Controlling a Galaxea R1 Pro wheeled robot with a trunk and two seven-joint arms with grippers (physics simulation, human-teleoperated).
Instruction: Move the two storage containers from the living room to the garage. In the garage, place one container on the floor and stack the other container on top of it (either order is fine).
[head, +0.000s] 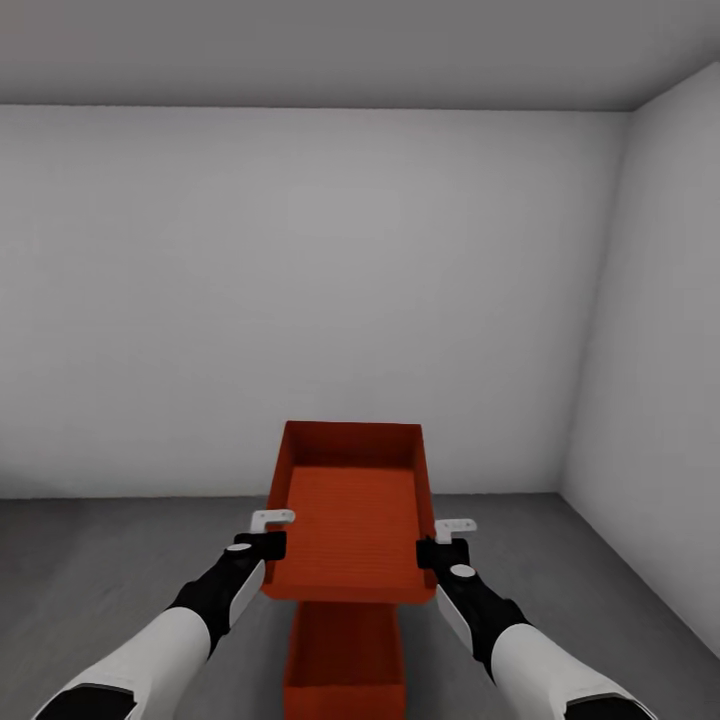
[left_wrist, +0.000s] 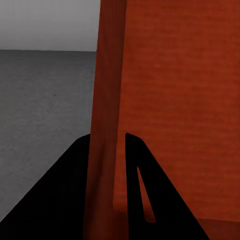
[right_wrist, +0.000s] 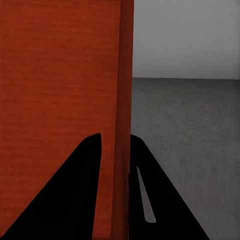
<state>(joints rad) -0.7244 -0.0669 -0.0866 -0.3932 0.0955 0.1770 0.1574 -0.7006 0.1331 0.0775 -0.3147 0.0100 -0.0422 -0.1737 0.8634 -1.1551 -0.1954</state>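
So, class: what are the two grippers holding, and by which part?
The upper storage container, held above the lower storage container: the left gripper clamps its left side wall, the right gripper its right side wall.

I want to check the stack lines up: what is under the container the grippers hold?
Under the held container the second container sits on the grey floor. Its far end is covered by the held one.

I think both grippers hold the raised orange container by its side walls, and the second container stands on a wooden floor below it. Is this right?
Not quite: the floor is dark grey concrete, as the head view shows. The left gripper and the right gripper do hold the raised container by its side walls, above the second container.
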